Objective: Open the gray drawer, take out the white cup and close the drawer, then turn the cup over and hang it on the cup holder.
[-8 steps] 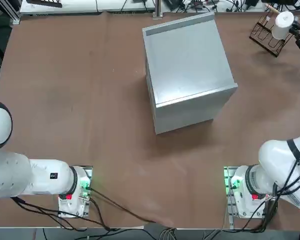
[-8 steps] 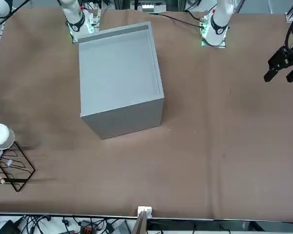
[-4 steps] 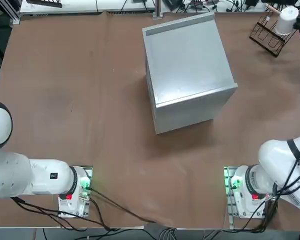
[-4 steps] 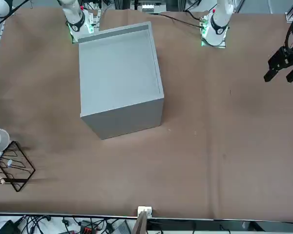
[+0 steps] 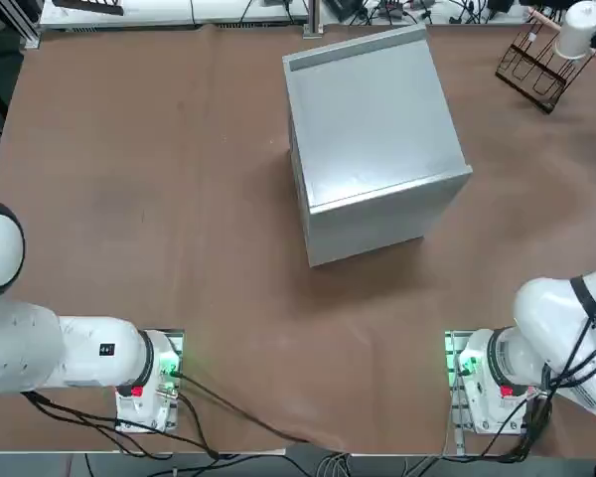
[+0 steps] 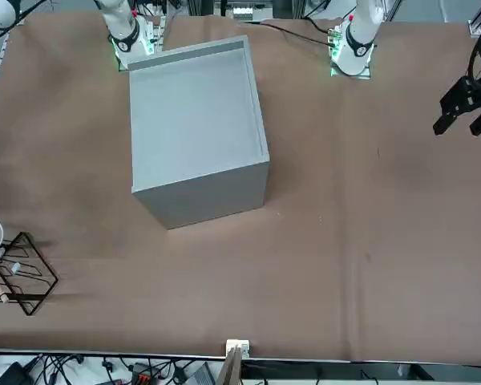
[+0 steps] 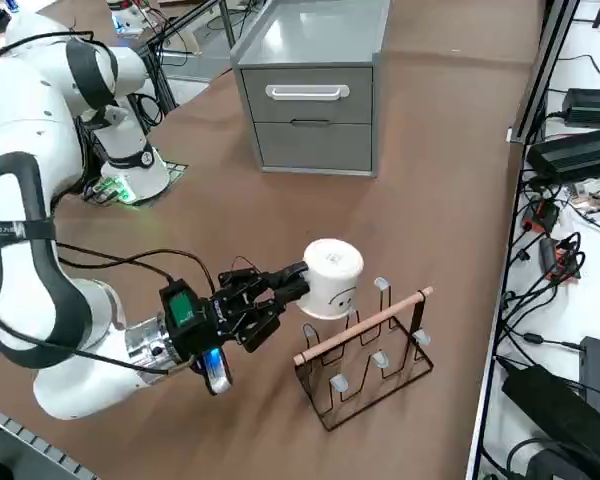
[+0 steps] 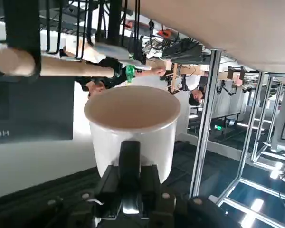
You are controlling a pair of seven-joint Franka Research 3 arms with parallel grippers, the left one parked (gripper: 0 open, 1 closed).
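Note:
My right gripper [image 7: 295, 283] is shut on the white cup [image 7: 332, 275] and holds it mouth down in the air, with a dark mark on its side. The cup hangs just above the near end of the cup holder [image 7: 372, 358] and its wooden peg [image 7: 365, 325], not touching either. In the wrist view the cup [image 8: 133, 124] sits in front of the gripper [image 8: 129, 153], with the peg [image 8: 52, 65] beside its rim. From overhead the cup [image 5: 582, 17] is over the holder [image 5: 534, 66] at the far right corner. The gray drawer [image 7: 307, 95] is shut.
The gray cabinet [image 5: 372, 139] stands mid-table, well away from the holder. The table's right edge runs just beyond the holder, with cables and power boxes [image 7: 580, 150] past it. Bare brown tabletop [image 5: 159, 179] lies left of the cabinet.
My right gripper has carried the cup farther from the robot's base, toward the far right corner over the cup holder. The cabinet and holder have not moved.

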